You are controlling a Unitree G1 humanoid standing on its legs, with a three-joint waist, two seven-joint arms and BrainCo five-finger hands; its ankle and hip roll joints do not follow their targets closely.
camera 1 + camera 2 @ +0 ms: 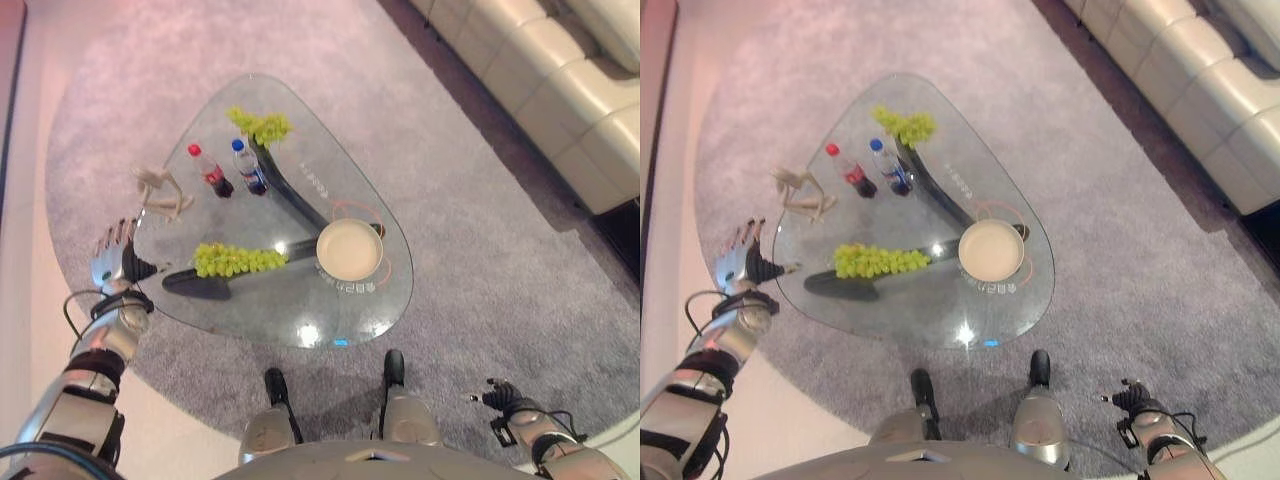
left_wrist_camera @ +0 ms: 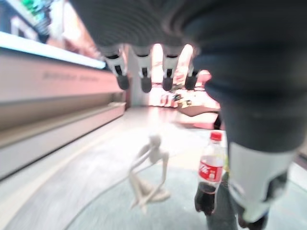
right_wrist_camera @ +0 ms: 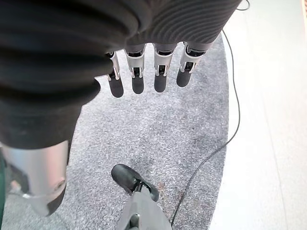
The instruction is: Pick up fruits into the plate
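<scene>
Left eye view: my left hand [image 1: 113, 253] hovers by the rounded glass table's [image 1: 380, 300] left edge, fingers relaxed, holding nothing. The near bunch of green grapes [image 1: 238, 260] lies well left of the round cream plate [image 1: 349, 249], long axis across the table, one end toward the plate. I'd grab it mid-bunch from above.

Right eye view: a second green grape bunch [image 1: 905, 126] sits at the far corner.

Left wrist view: fingers straight, empty.

Right wrist view: my right hand [image 3: 144, 72] hangs empty, fingers slack, over grey carpet [image 3: 158, 139].

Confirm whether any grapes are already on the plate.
No: the plate is bare, one bunch of green grapes lies on the glass table beside it, and another bunch sits at the far end.
</scene>
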